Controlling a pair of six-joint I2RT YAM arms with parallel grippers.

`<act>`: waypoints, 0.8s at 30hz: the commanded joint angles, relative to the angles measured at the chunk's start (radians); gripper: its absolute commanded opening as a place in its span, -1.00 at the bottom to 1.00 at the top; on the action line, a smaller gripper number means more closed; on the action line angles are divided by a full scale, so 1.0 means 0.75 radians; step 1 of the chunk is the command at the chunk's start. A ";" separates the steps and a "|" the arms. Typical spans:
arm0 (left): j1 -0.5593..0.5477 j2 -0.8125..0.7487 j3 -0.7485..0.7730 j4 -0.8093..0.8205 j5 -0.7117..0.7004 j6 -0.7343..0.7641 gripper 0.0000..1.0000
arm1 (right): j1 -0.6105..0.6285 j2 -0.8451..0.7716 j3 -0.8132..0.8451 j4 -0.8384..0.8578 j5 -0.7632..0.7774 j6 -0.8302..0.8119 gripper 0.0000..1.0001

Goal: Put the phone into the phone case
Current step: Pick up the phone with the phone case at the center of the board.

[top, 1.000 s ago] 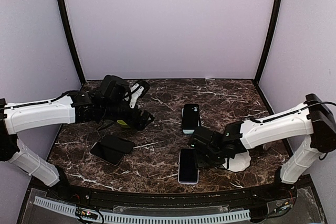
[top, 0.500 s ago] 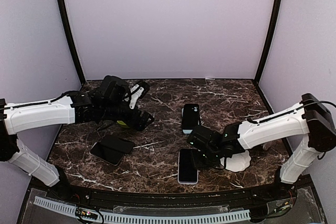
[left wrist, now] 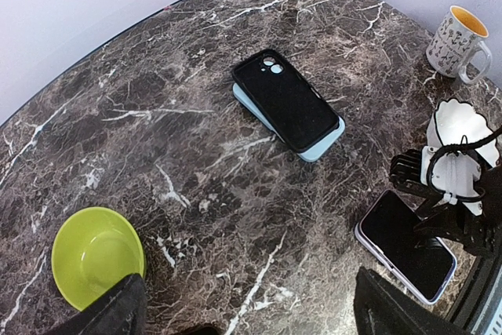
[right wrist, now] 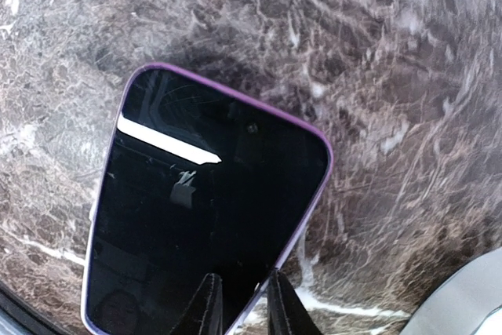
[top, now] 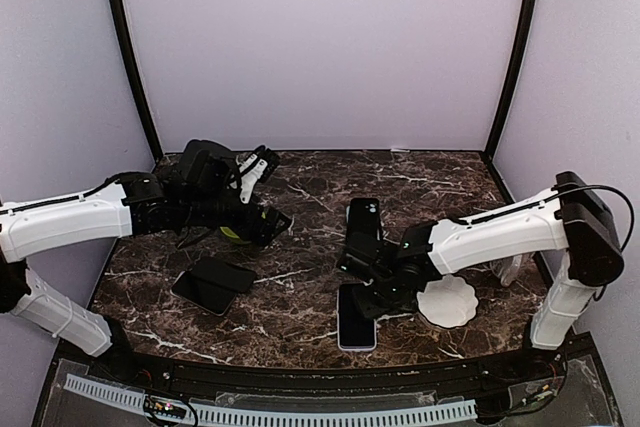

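Dark phone (top: pixel 212 285): one, flat, at the left of the table (top: pixel 430 182). Green bowl (left wrist: pixel 98 264): one. Left gripper (top: pixel 262 225) by the bowl, jaws wide apart, holding nothing. Centre: black case (left wrist: pixel 284 100), one, lying on a pale-blue slab (left wrist: pixel 325 143). Phone (right wrist: pixel 204 202), purple-rimmed, one, screen up, near the front edge. Right gripper (right wrist: pixel 243 288) at its long edge, jaws drawn near together; gripping or not, cannot tell. White dish (top: pixel 448 300): one. Mug (left wrist: pixel 456 35): one, print unreadable.
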 commanded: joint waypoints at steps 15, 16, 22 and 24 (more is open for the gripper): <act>0.017 -0.096 -0.029 -0.002 -0.069 0.010 0.87 | 0.343 0.363 0.568 -0.156 0.293 0.009 -0.51; 0.023 -0.103 -0.030 0.002 -0.085 0.007 0.87 | 0.353 0.374 0.559 -0.131 0.261 0.014 -0.53; 0.053 -0.145 -0.055 0.035 -0.099 -0.010 0.87 | 0.388 0.399 0.487 -0.073 0.152 0.071 -0.59; 0.054 -0.145 -0.055 0.037 -0.096 -0.012 0.87 | 0.392 0.385 0.460 -0.095 0.147 0.096 -0.61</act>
